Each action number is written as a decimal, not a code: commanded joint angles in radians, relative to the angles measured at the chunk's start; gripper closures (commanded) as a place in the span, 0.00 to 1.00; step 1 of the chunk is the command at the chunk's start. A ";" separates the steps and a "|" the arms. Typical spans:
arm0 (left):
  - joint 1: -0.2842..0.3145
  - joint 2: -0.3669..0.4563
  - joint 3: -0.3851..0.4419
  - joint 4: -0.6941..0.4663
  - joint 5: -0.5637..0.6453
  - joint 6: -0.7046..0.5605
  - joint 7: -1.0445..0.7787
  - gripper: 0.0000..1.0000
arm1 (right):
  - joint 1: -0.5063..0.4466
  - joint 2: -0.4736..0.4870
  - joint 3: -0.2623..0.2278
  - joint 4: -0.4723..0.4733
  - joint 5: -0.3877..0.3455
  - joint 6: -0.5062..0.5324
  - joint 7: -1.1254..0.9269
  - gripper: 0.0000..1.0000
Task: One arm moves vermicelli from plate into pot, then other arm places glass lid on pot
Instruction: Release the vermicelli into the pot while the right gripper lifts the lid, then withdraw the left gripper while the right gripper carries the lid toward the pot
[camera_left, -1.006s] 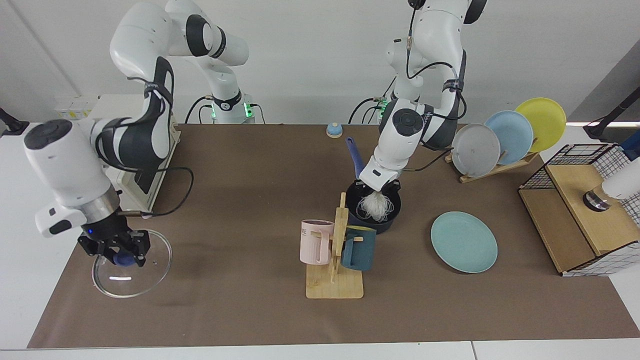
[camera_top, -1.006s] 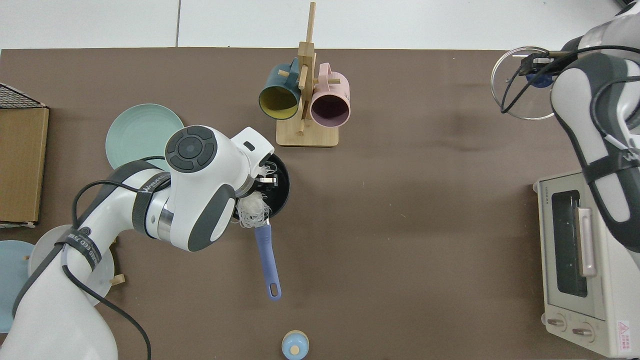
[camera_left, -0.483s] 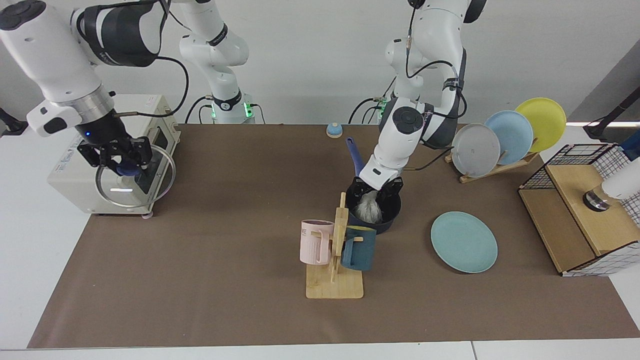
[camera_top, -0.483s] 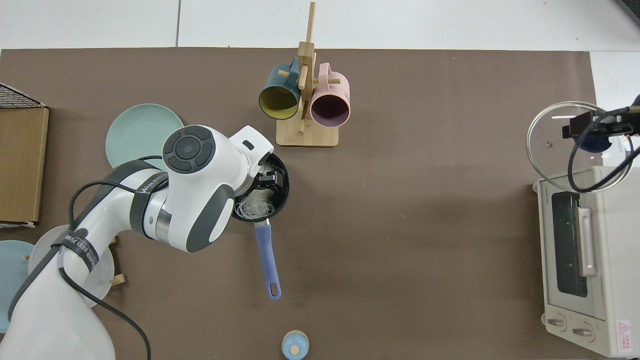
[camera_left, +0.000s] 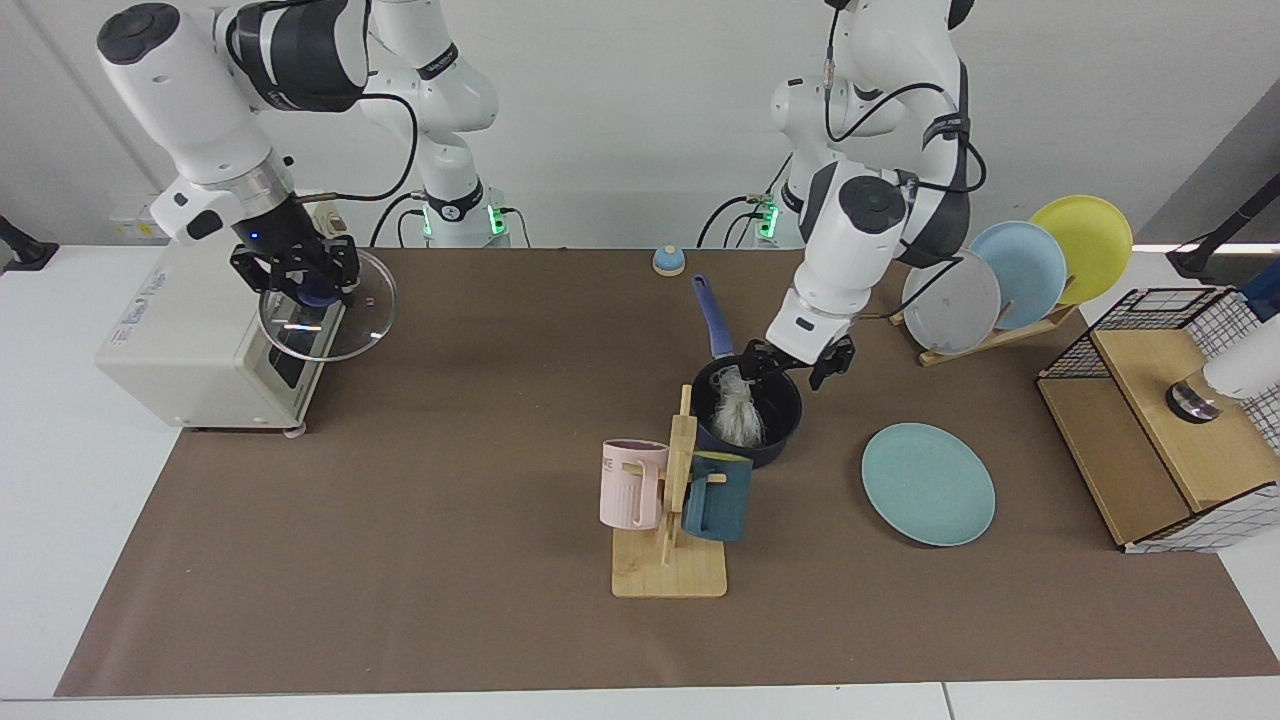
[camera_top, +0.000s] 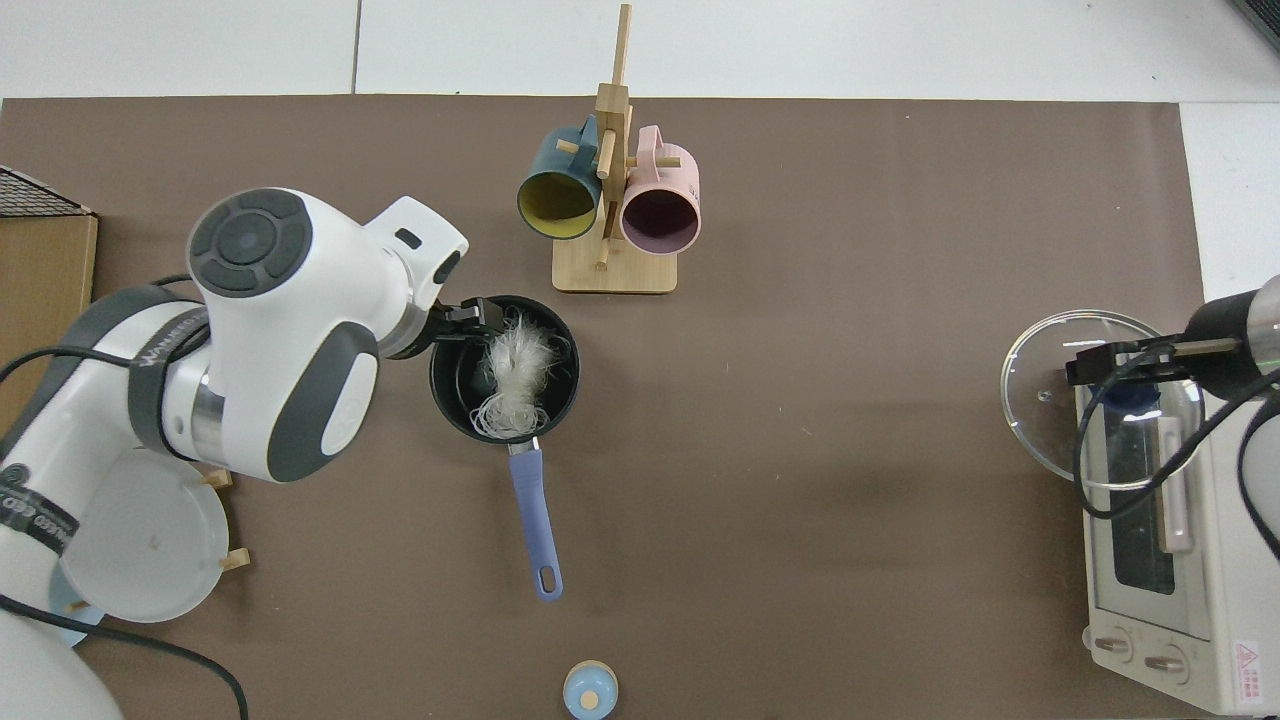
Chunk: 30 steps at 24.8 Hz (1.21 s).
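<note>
Facing view: vermicelli (camera_left: 740, 410) sits in the pot (camera_left: 748, 412), left gripper (camera_left: 797, 362) spread empty; upper left, right gripper (camera_left: 297, 275) clamps the glass lid (camera_left: 328, 318), unplaced.

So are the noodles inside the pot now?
Yes, inside. The vermicelli lies heaped in the pot, the teal plate is bare, and the left gripper hangs open above the rim.

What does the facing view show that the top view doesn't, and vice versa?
Facing only: the pale teal plate, bare, and the yellow plate on the rack. Top only: both mug mouths. Both: vermicelli in the pot, the left gripper open beside its rim, and the right gripper shut on the glass lid's knob, near the oven.
</note>
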 joint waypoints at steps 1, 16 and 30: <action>0.024 -0.004 0.071 0.032 0.000 -0.032 0.073 0.00 | 0.115 -0.041 0.004 -0.047 0.011 0.021 0.144 1.00; 0.025 -0.016 0.343 0.104 -0.006 -0.076 0.545 0.00 | 0.568 0.037 0.006 -0.029 -0.007 0.297 0.639 1.00; 0.017 -0.214 0.334 0.116 -0.006 -0.296 0.469 0.00 | 0.712 0.327 0.006 0.158 -0.033 0.507 0.711 1.00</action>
